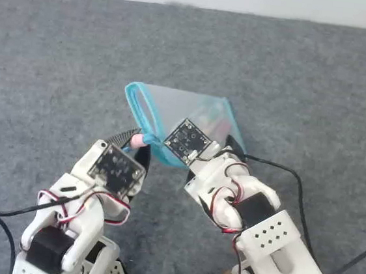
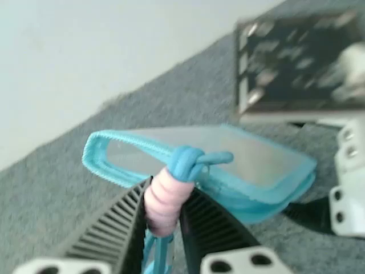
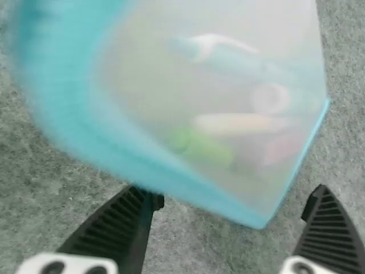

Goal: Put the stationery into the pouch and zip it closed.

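Pink and ribbed, the zipper pull [image 2: 163, 208] is clamped between the closed jaws of the left gripper [image 2: 165, 191], with the blue cord knot [image 2: 191, 161] just past the fingertips. Beside it, the right gripper [image 3: 231, 200] is held wide open, its jaws set either side of a corner of the pouch [image 3: 228, 114], and no contact can be made out. The translucent, blue-trimmed pouch appears raised at the pull end above the grey felt table cover [image 1: 61, 52], and the stationery [image 3: 199, 147] is seen inside it through the wall. The zip end by the pull appears to gape. If the pull is drawn while the pouch is not pinned, the pouch may be dragged along rather than zipped, or the pull may slip free. No legible writing or label can be made out.
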Robot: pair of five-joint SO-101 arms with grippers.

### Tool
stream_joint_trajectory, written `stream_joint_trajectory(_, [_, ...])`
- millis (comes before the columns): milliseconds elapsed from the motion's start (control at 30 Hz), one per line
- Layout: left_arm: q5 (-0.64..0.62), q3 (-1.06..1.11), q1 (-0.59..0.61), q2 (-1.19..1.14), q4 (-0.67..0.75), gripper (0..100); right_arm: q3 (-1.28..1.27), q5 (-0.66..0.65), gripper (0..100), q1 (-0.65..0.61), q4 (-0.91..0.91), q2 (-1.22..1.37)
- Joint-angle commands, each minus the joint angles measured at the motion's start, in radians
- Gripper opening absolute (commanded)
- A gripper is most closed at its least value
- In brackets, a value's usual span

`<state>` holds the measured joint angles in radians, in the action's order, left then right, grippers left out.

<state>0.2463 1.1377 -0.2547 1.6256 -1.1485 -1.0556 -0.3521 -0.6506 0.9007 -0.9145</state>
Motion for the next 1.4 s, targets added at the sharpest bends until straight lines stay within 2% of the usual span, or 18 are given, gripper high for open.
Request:
stream_joint_trajectory(0, [0.008,-0.076,-0.08,0.005,0.028,1,0.009,0.031,37.4,0.016,-0.013,-0.041])
stream_joint_trajectory(133, [0.008,-0.048,-0.098,0.005,0.026,1,-0.044,0.052,37.6,0.001,-0.01,-0.191])
stream_joint_trajectory(267, [0.006,-0.045,-0.097,0.006,0.021,1,-0.13,0.037,37.4,-0.104,-0.021,-0.341])
stream_joint_trajectory(400, [0.005,-0.044,-0.097,0.006,0.003,1,-0.169,0.032,37.3,-0.117,-0.124,-0.377])
stream_joint_trajectory(667, [0.002,0.01,-0.098,0.012,0.008,1,-0.057,0.035,37.0,-0.102,-0.341,-0.145])
stream_joint_trajectory(733, [-0.002,0.024,-0.08,0.012,0.015,1,0.006,0.038,33.3,-0.084,-0.348,-0.058])
stream_joint_trajectory(867, [0.0,0.041,-0.075,0.012,0.02,1,0.032,0.038,19.7,-0.058,-0.358,0.047])
stream_joint_trajectory(1033, [0.0,0.044,-0.074,0.012,0.02,1,0.028,0.041,0.0,-0.051,-0.34,0.008])
stream_joint_trajectory(1267, [-0.002,0.044,-0.064,0.014,0.02,1,0.034,0.032,0.7,-0.015,-0.13,-0.153])
stream_joint_trajectory(1367, [-0.003,0.045,0.003,0.014,0.035,1,0.026,0.005,0.7,-0.018,-0.038,-0.245])
